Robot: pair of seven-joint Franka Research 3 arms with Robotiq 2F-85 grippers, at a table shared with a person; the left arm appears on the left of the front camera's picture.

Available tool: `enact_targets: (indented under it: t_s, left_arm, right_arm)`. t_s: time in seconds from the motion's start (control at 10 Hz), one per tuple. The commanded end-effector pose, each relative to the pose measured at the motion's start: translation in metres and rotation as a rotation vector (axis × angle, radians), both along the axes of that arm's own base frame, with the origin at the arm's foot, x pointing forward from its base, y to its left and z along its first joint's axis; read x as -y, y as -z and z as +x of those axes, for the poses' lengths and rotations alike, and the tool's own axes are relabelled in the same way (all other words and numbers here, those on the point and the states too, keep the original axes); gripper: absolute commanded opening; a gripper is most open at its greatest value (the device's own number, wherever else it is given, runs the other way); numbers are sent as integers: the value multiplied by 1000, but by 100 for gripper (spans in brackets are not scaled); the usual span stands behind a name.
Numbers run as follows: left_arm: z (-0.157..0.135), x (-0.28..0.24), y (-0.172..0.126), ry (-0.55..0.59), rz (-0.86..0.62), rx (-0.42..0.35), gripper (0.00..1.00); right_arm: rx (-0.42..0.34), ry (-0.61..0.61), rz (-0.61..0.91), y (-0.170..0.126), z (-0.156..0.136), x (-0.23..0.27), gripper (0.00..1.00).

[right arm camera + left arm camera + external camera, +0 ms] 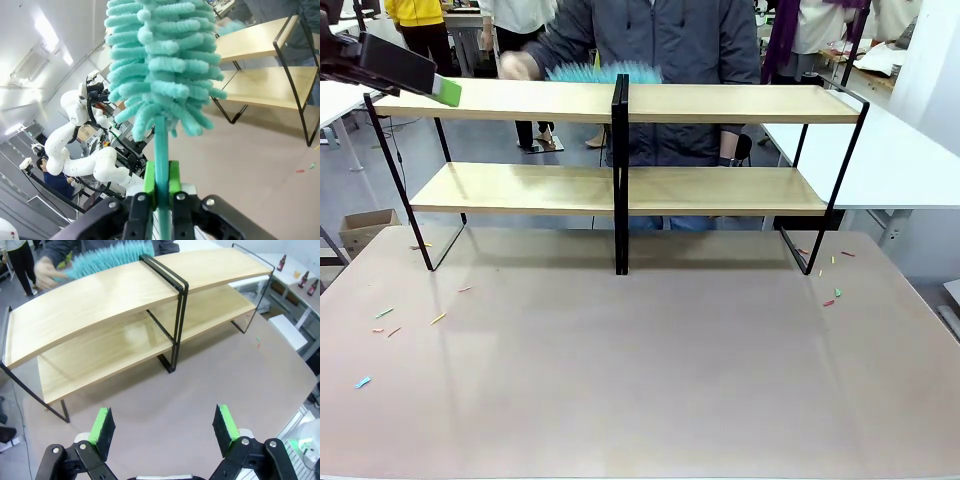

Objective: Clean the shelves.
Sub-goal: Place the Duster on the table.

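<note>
A wide table [640,400] with a dull pinkish-brown top carries the shelves [620,190], which stand along its far edge on thin black feet, two light wooden boards split by a central black post [620,180]. Small coloured scraps [390,325] lie scattered near the table's left edge, and a few more scraps [832,295] sit by the rack's right foot.

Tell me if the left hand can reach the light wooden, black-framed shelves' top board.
Probably yes: the open left hand faces the shelves with nothing between, though a person's teal duster is at their far edge.
</note>
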State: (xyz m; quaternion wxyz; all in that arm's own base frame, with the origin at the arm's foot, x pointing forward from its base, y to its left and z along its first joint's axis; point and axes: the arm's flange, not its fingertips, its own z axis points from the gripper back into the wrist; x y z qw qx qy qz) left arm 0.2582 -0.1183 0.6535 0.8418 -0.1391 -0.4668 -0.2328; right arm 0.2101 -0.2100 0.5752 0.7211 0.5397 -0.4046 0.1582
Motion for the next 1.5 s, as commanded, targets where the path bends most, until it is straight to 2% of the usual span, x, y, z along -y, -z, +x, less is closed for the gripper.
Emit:
enact_targets:
  t_s: [0.0, 0.1, 0.2, 0.3, 0.4, 0.5, 0.6, 0.7, 0.8, 0.9, 1.0, 1.1, 1.2, 1.3, 1.4]
  left_arm:
    - [6, -32, -16, 71, 7, -51, 100]
    - [12, -60, -25, 108, -28, -85, 100]
    - [34, -98, -26, 174, -90, -227, 100]
    - [66, -135, -12, 228, -184, -387, 100]
    - [98, -162, 21, 379, -322, -566, 100]
    - [128, -174, 71, 507, -449, -738, 100]
    - [152, -179, 131, 620, -655, -879, 100]
    - [166, -182, 177, 736, -873, -922, 100]
    - [177, -173, 216, 749, -970, -958, 100]
    - [187, -161, 251, 714, -979, -1071, 100]
    - [190, -155, 281, 655, -959, -1194, 100]
    - [191, -150, 301, 637, -1001, -1244, 100]
    - [194, -151, 310, 532, -1016, -1298, 100]
    - [148, -136, 285, 700, -985, -951, 100]
    - [148, -136, 285, 700, -985, -951, 100]
  right_arm:
    - [90, -53, -118, -17, 3, -28, 12]
    - [162, -107, -204, -24, 6, -54, 12]
    - [220, -236, -375, -19, 15, -100, 12]
    - [225, -351, -523, -1, 29, -141, 12]
    - [209, -423, -654, 26, 44, -177, 12]
    - [210, -434, -757, 56, 62, -206, 12]
    - [240, -467, -824, 87, 81, -228, 12]
    - [269, -487, -853, 110, 97, -238, 12]
    - [304, -435, -933, 128, 116, -238, 12]
    - [345, -388, -1010, 139, 134, -233, 12]
    - [379, -395, -1051, 151, 151, -228, 12]
    - [344, -461, -1077, 167, 163, -223, 12]
    - [330, -527, -1087, 181, 165, -220, 12]
    - [322, -585, -1111, 193, 163, -216, 12]
    - [309, -614, -1143, 201, 162, -213, 12]
